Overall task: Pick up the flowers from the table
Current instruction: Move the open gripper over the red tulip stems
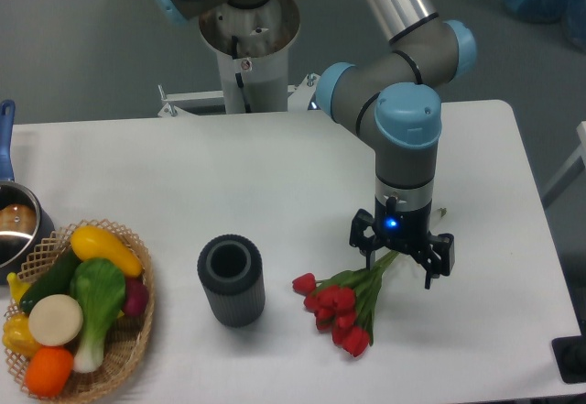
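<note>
The gripper (400,256) points down at a tilt over the right part of the white desk (275,184), its dark fingers spread above the green stems of the flowers (341,308). The stem ends lie on the desk below the raised fingers, which do not touch them. A blue light glows on the wrist just above the gripper.

The flowers lie near the front edge of the desk, their red buds fanned out to the left and toward the near side, and the stems slant up and to the right beneath the gripper. The buds look to be resting on the desk surface.

Just left of the buds stands a dark ribbed cylinder (232,280) (open at the top). At the near left corner sits a wicker basket (137,331) of colourful vegetables, and behind it a metal pot (16,230) with a blue handle is cut off by the left edge.
</note>
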You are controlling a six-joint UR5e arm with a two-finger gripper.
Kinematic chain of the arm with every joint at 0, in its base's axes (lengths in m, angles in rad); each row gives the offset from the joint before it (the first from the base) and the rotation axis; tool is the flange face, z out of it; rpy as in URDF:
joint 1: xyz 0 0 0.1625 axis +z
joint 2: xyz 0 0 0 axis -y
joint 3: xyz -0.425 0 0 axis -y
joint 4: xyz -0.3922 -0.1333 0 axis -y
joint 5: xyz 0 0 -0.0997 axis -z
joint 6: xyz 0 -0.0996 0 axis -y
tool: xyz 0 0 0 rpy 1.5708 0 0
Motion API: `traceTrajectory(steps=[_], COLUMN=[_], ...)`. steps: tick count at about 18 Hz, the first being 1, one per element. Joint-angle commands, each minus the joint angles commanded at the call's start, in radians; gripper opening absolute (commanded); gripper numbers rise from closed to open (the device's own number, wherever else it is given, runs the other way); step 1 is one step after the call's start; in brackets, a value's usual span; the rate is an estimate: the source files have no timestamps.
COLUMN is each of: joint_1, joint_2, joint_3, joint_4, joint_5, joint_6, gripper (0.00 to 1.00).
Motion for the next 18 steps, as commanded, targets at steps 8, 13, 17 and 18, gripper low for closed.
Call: traceTrajectory(steps=[8, 13, 17, 18], joint_1=[0.003, 0.008, 0.038, 0.040], joint_2=[-0.003, -0.009, -0.002, -0.002], joint_3=[-0.028, -0.060, -0.084, -0.100], joint_4=[0.011, 0.011, 0.006, 0.006], joint_5=[-0.037, -0.034, -0.032, -0.031], joint_6=[0.092, 0.097, 0.181, 0.207], gripper=[1.00, 1.00, 1.00, 1.00])
